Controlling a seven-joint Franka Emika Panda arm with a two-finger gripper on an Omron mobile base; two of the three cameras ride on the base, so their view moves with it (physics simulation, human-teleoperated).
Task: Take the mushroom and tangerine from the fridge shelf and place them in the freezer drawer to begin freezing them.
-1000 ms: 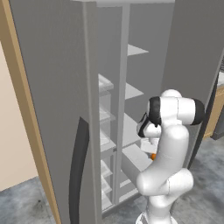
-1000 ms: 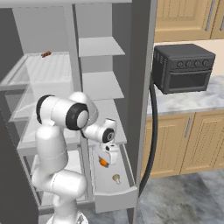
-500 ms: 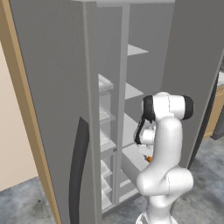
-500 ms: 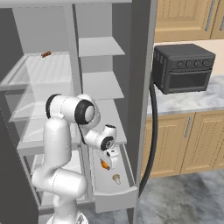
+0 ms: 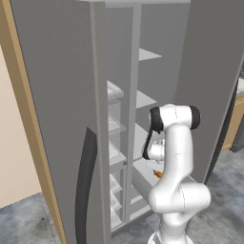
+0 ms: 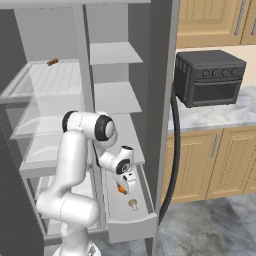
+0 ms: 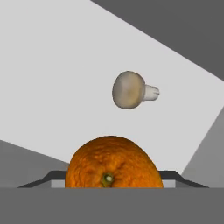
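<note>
The tangerine is bright orange with a dimpled skin and a small green stem spot. The mushroom has a dull tan-beige cap and a paler whitish stalk. The freezer drawer is pale grey-white, its floor plain and unpatterned.

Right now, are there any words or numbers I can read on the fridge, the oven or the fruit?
None: no words, numbers or labels show anywhere.
The toaster oven has knobs, but no marks on them can be read.
The tangerine, the mushroom and the freezer drawer are all plain.
</note>
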